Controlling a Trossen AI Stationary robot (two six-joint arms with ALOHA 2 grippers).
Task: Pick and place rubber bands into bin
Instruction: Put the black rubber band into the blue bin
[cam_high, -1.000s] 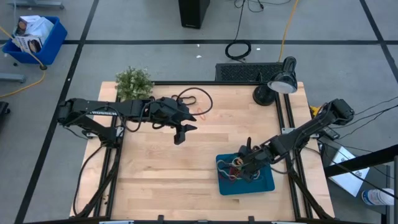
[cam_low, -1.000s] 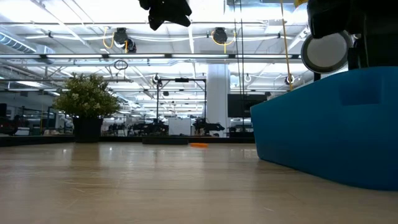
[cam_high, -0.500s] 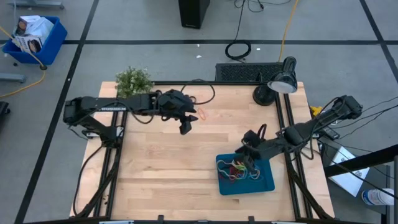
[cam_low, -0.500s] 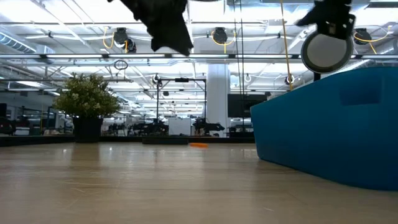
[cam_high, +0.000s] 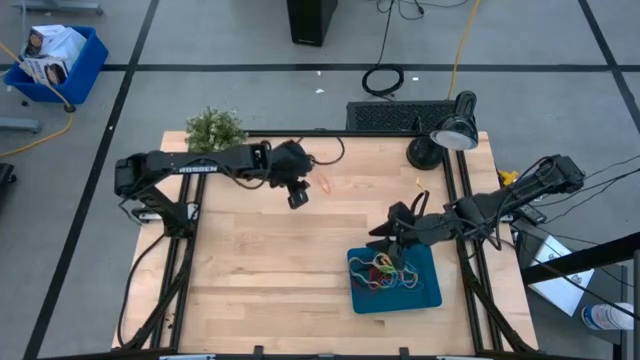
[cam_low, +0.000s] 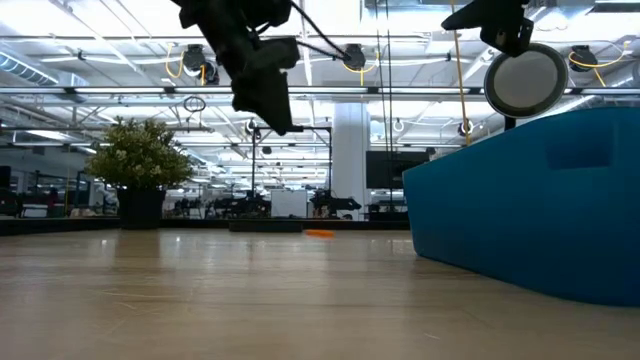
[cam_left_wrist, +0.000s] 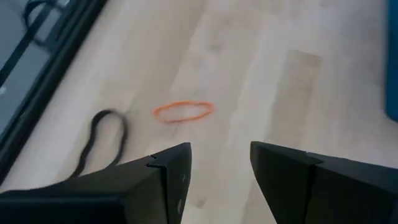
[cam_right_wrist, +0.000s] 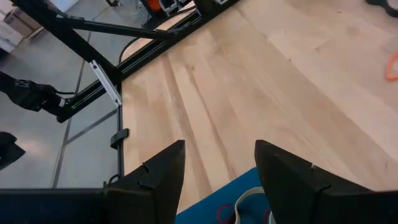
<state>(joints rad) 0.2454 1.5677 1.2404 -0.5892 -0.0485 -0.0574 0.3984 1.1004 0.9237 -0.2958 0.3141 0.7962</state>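
1. where the wooden table (cam_high: 260, 270) meets its far edge, an orange rubber band (cam_high: 325, 184) lies flat on the boards, just beside and to the right of the left gripper (cam_high: 297, 197) in the high view.
2. seen from the left wrist, that orange rubber band (cam_left_wrist: 184, 111) is a flattened loop lying ahead of the two dark fingers (cam_left_wrist: 165, 177), apart from them, with a black rubber band (cam_left_wrist: 99, 140) curled on the wood near it, closer to the table's dark frame.
3. the left gripper is empty and its fingers stand parted with a clear gap of wood showing between them; in the low view it hangs above the tabletop (cam_low: 262, 85), not touching it.
4. more rubber bands (cam_high: 385, 272) in red, orange, green and tan lie tangled in the bin (cam_high: 425, 297), which sits on the near right part of the table.
5. the right gripper (cam_high: 390, 235) is just past the bin's far edge, above it and a little to its left, well apart from the orange band on the boards.
6. its fingers are partly open and hold nothing; from the right wrist the bin's teal rim (cam_right_wrist: 214, 208) and a few loops show between the fingers (cam_right_wrist: 155, 177).
7. a potted plant (cam_high: 214, 130) stands at the far left corner of the table, and a desk lamp (cam_high: 447, 137) at the far right corner.
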